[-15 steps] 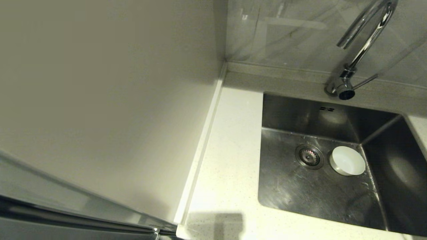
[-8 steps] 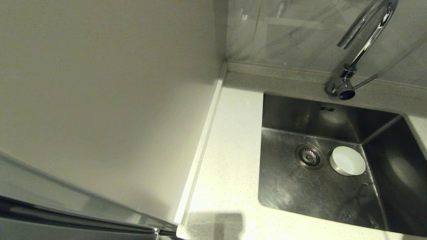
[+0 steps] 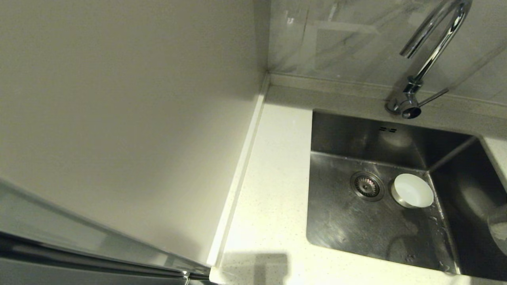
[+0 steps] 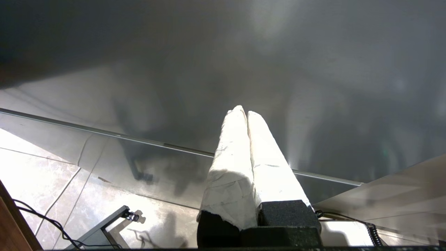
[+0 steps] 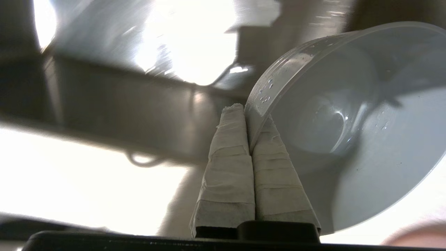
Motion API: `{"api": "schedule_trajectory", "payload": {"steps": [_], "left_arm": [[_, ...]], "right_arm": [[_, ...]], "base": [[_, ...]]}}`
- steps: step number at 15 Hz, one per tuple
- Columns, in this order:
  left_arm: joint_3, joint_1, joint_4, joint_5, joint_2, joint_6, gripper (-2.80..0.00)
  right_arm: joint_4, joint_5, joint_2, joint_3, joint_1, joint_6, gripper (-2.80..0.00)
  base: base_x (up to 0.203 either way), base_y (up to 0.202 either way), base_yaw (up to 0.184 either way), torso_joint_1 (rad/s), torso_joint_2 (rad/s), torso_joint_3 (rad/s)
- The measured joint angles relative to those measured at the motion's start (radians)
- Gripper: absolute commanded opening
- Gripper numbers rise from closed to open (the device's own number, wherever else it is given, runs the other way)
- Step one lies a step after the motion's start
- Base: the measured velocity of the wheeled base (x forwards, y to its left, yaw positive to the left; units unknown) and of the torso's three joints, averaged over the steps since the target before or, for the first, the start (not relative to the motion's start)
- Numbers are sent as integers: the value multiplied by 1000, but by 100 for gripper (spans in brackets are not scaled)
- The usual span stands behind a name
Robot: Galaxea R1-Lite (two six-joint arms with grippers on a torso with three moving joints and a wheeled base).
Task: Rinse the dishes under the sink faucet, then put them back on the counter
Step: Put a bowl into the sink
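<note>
A white bowl [image 3: 412, 190] stands upright on the floor of the sink [image 3: 344, 225], just right of the drain strainer [image 3: 367, 186]. The chrome faucet [image 3: 433, 43] arches over the basin, with its thin lever [image 3: 434, 96] pointing right. My right gripper [image 5: 248, 111] is shut on the rim of a wet pale blue bowl [image 5: 348, 132], which is held tilted on its side. In the head view only that bowl's edge [image 3: 500, 229] shows, at the right border over the sink. My left gripper [image 4: 245, 111] is shut on nothing and parked low, out of the head view.
The white speckled counter [image 3: 273, 178] runs along the sink's left side and front. A plain cream wall panel [image 3: 126, 118] rises to its left. A pinkish blur [image 5: 414, 235] lies below the held bowl in the right wrist view.
The edge of the held bowl has come into the head view at the right border of the sink. The white bowl by the drain has not moved.
</note>
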Motion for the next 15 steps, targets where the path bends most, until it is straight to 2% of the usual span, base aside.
{"api": "schedule_trajectory", "payload": {"steps": [3,5,7,9,12,15], "left_arm": [[0,0,0,0,0,0,-280],[0,0,0,0,0,0,-280],[0,0,0,0,0,-1,-280],[0,0,0,0,0,-1,-280],[0,0,0,0,0,0,-280],[0,0,0,1,0,0,-280]], "right_arm": [[-28,-132,-32,34,238,97,-280],[-113,-275,8,43,361,180,-280],[-227,-424,84,46,443,277,-280],[-349,-535,167,50,497,346,-280],[-420,-567,263,49,532,391,-280],[-480,-576,340,47,538,397,-280]], "base": [[0,0,0,0,0,0],[0,0,0,0,0,0],[0,0,0,0,0,0],[0,0,0,0,0,0],[0,0,0,0,0,0],[0,0,0,0,0,0]]}}
